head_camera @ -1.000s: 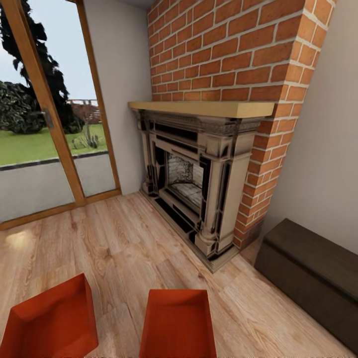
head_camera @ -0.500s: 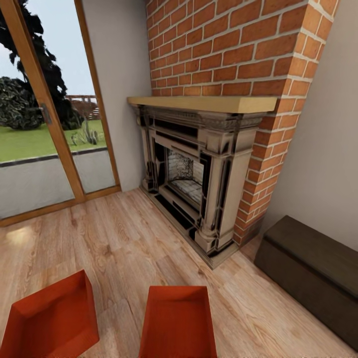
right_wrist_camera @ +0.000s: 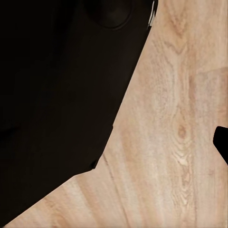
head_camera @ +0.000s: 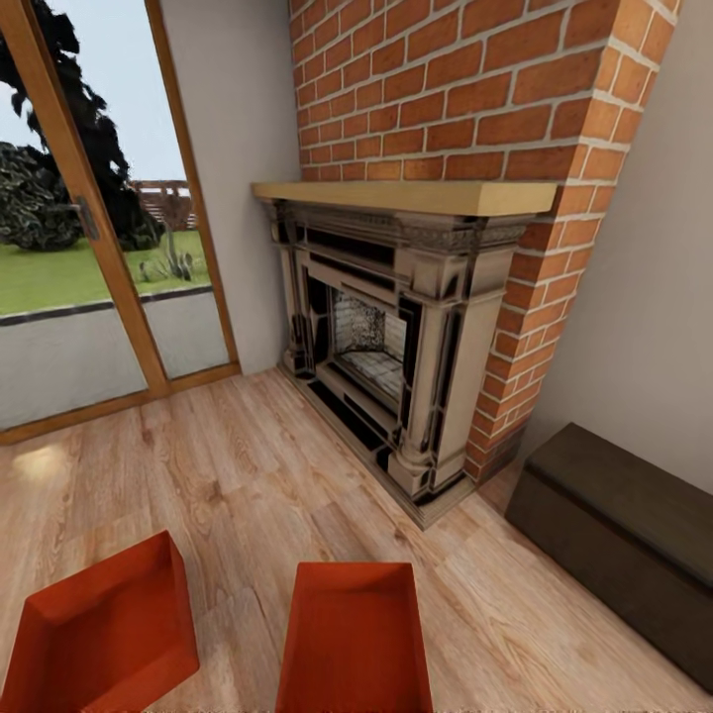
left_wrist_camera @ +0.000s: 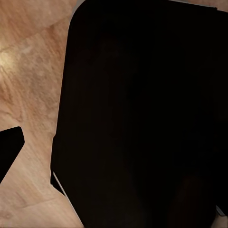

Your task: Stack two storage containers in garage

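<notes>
The two storage containers stand side by side on the living room's light wood floor point(head_camera: 248, 475), at the lower edge of the head view. Both are orange-red, lidless and empty. The left container point(head_camera: 99, 624) is turned at an angle, while the right container point(head_camera: 355, 639) sits straight, cut off by the frame's edge. In the left wrist view a dark fingertip point(left_wrist_camera: 7, 152) pokes in over the planks beside a big black body part point(left_wrist_camera: 142, 118). The right wrist view likewise has a dark fingertip point(right_wrist_camera: 222, 142) at the edge. Nothing is held in sight.
A brick fireplace point(head_camera: 396, 327) with a cream-and-black surround and a pale mantel stands ahead. A dark brown wooden chest point(head_camera: 614, 545) lies along the right wall. Wood-framed glass doors point(head_camera: 89, 267) close the left side. Open floor lies between the containers and the fireplace.
The whole head picture has shifted a little, so the camera has moved: the fireplace and the containers sit slightly higher in frame. The containers themselves have not moved.
</notes>
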